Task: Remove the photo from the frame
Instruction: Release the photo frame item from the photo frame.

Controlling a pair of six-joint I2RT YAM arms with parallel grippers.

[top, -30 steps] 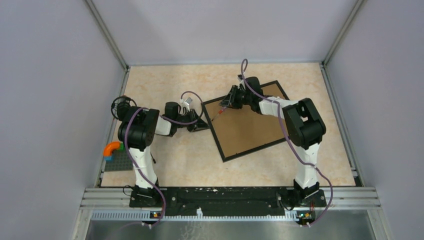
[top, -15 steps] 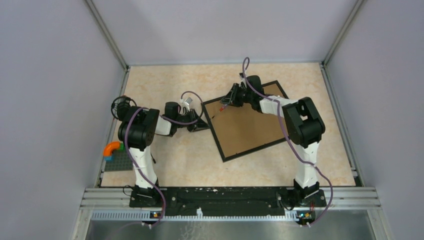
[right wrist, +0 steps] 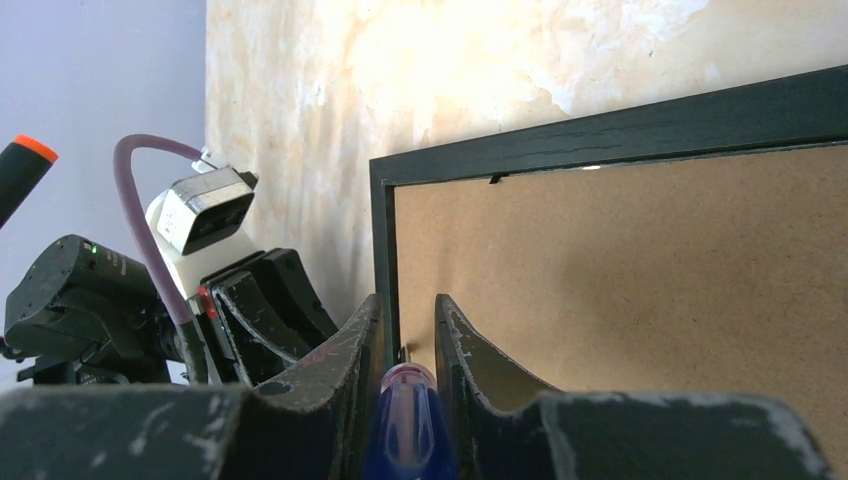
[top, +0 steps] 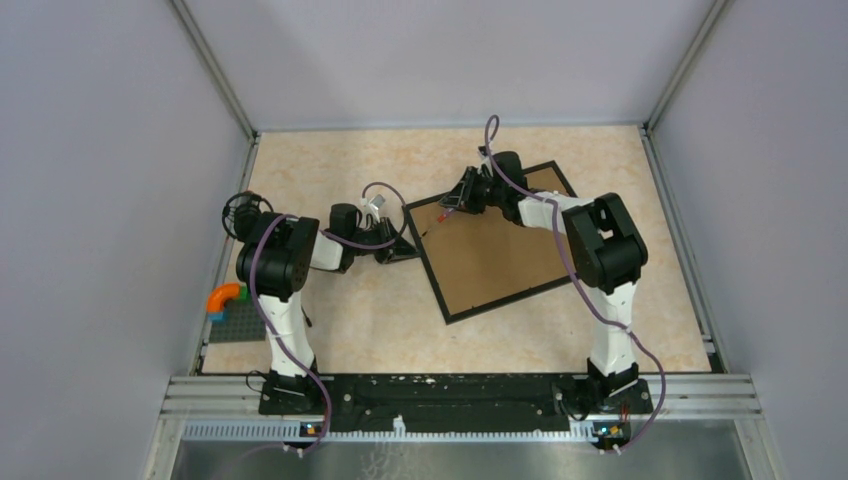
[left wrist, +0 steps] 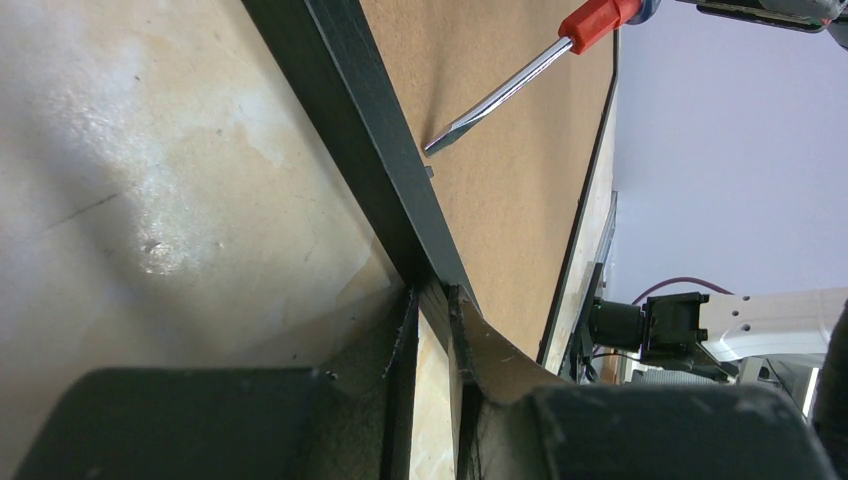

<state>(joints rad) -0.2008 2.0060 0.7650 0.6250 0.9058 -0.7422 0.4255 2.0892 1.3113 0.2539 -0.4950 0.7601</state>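
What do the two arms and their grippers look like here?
The left arm and right arm match: white tubular links, bulky black joint housings, a purple cable looping along each. The left gripper and right gripper are black, with wedge-shaped fingers scuffed pale at the edges. A white-grey camera block tops the left wrist.

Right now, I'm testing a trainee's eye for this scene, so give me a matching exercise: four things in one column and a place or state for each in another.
1 left claw
2 right claw
3 brown board
4 orange block

A holds the screwdriver
B faces up in the frame
C grips the frame's edge
D sits near the table's left edge

Pairs: 1-C, 2-A, 3-B, 4-D
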